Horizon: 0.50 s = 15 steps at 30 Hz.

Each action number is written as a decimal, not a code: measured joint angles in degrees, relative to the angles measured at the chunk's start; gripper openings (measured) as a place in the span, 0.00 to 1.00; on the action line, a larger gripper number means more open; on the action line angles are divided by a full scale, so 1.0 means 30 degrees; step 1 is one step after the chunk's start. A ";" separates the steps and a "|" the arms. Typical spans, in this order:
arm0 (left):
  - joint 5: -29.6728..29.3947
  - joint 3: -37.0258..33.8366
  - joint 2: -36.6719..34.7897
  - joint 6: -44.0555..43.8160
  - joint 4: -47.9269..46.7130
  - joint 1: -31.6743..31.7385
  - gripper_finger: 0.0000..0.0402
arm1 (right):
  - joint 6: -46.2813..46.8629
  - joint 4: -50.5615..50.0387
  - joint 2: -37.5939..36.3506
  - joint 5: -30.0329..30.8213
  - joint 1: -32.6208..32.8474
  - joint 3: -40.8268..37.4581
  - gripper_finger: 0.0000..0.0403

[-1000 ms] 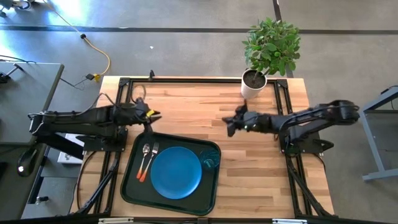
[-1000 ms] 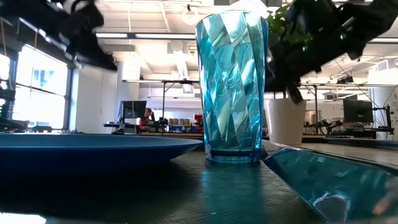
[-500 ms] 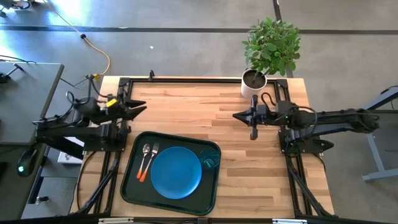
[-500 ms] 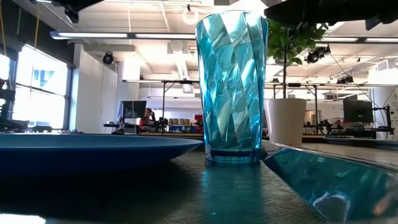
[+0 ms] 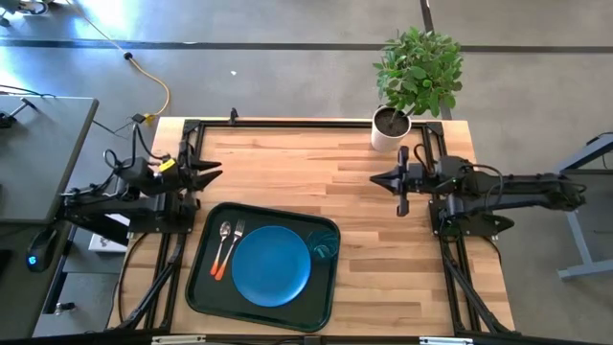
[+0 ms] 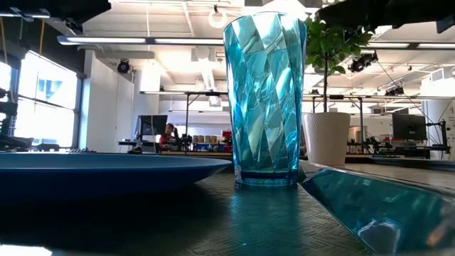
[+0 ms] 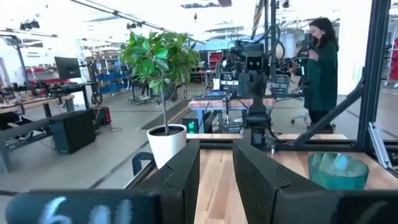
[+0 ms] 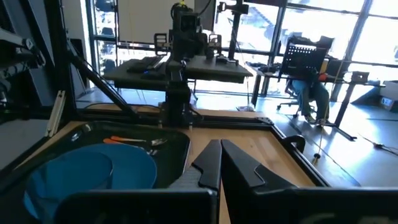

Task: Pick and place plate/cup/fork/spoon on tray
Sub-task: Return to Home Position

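On the tray (image 5: 201, 287) you have plate (image 5: 271, 265), cup (image 5: 324, 247), fork (image 5: 233, 244), spoon (image 5: 222, 247); left gripper (image 5: 213, 169) fingers apart, right gripper (image 5: 375, 178) together, both empty; park.

Two dark, near-black jointed arms of matte metal and plastic, on black frame mounts at the table's sides. Left arm's black two-finger gripper (image 5: 213, 171): angular wedge-shaped fingers (image 7: 180, 180), a yellow-orange tag near the wrist, loose black cable loops behind. Right arm's black two-finger gripper (image 5: 375, 178): slim tapered fingers (image 8: 210, 165), a black cable loop over the wrist, a boxy black wrist block.
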 joint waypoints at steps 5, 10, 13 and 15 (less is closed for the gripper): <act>0.0000 -0.1186 -0.1005 -0.0023 0.0498 0.0007 0.22 | 0.0264 0.0539 -0.1251 0.0263 0.0000 -0.1385 0.00; 0.0000 -0.2719 -0.1263 -0.0601 0.2243 0.0007 0.22 | 0.0857 0.3464 -0.2397 -0.0172 0.0069 -0.3979 0.00; -0.0326 -0.3251 -0.1180 -0.0869 0.2741 0.0007 0.22 | 0.0892 0.5368 -0.3212 -0.0146 0.0071 -0.5596 0.00; -0.0531 -0.3649 -0.1177 -0.1100 0.3253 0.0007 0.22 | 0.1327 0.5928 -0.3841 0.0075 0.0019 -0.6364 0.00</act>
